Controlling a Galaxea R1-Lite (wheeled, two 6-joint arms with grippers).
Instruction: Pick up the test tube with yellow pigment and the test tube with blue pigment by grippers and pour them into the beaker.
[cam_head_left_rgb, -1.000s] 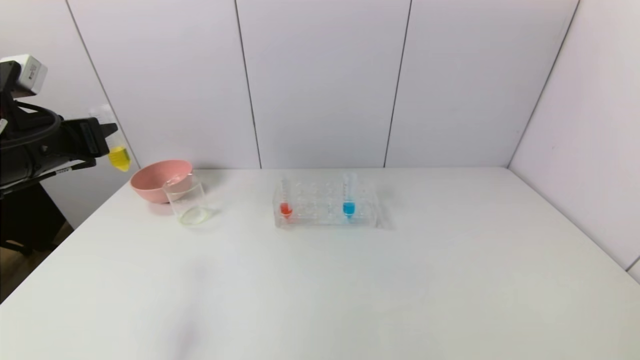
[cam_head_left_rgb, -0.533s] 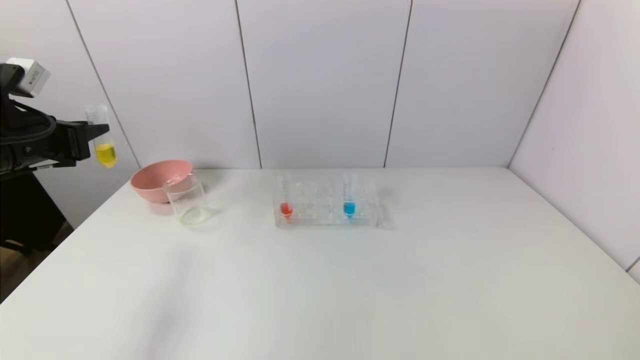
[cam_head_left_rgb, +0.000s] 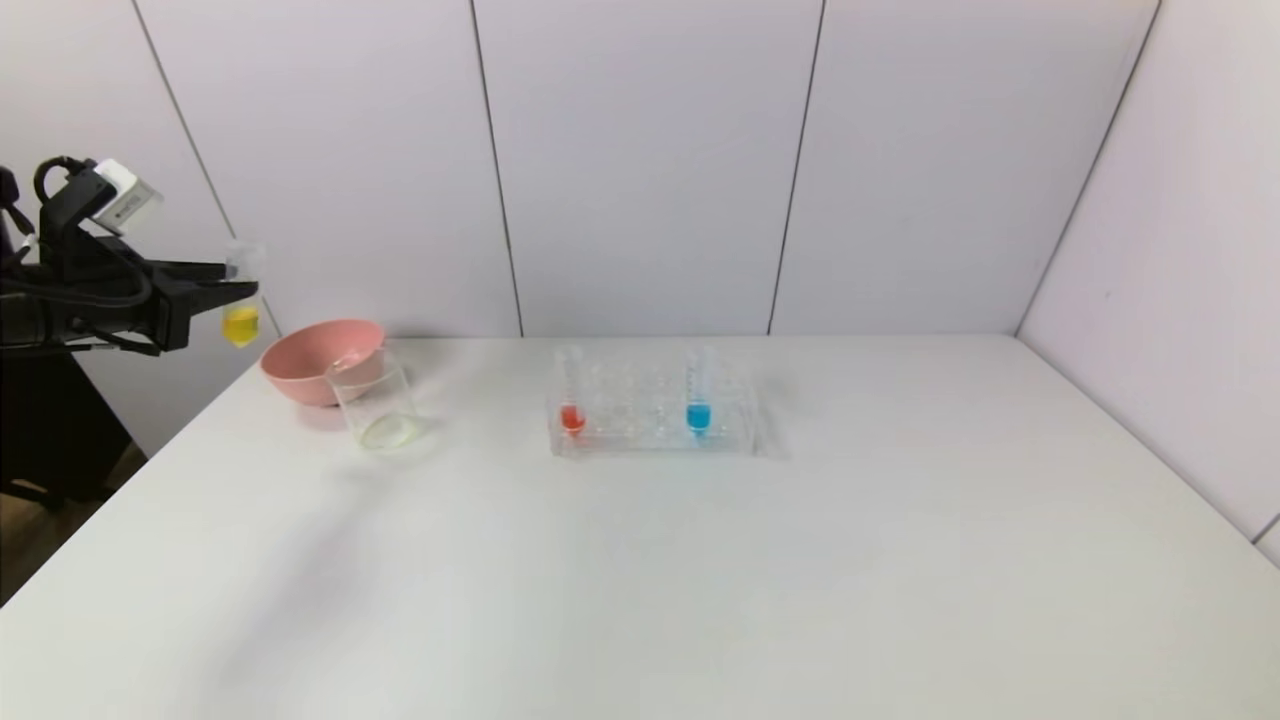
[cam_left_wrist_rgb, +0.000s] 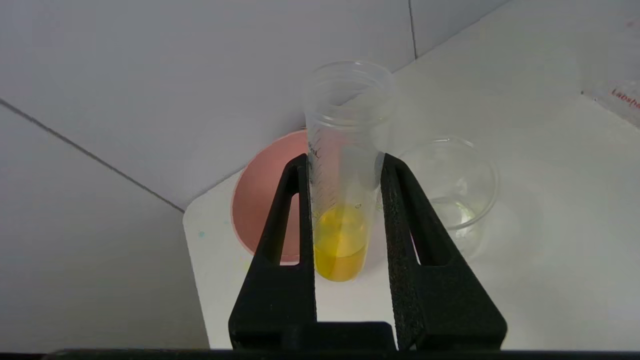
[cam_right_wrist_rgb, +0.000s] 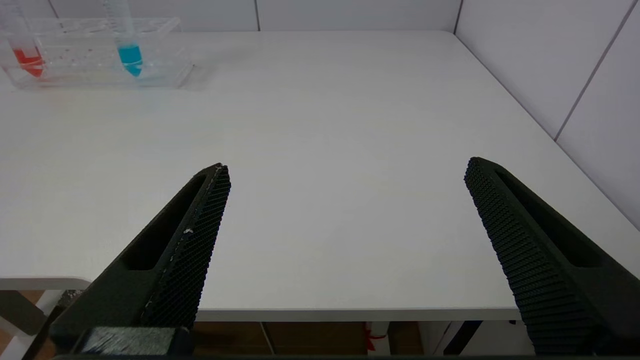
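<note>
My left gripper (cam_head_left_rgb: 235, 288) is shut on the test tube with yellow pigment (cam_head_left_rgb: 241, 300) and holds it upright in the air, off the table's far left corner, left of the beaker (cam_head_left_rgb: 375, 402). In the left wrist view the tube (cam_left_wrist_rgb: 342, 200) sits between the black fingers of that gripper (cam_left_wrist_rgb: 345, 165), with the beaker (cam_left_wrist_rgb: 452, 185) beyond. The test tube with blue pigment (cam_head_left_rgb: 698, 392) stands in the clear rack (cam_head_left_rgb: 650, 435) at mid table; it also shows in the right wrist view (cam_right_wrist_rgb: 125, 40). My right gripper (cam_right_wrist_rgb: 345, 172) is open and empty at the table's front edge.
A pink bowl (cam_head_left_rgb: 318, 360) stands just behind the beaker at the far left. A tube with red-orange liquid (cam_head_left_rgb: 571, 395) stands at the rack's left end. White wall panels close the back and right sides.
My left gripper has swung the yellow tube rightward toward the bowl and beaker, after first lifting it and setting it upright. The right arm has not moved.
</note>
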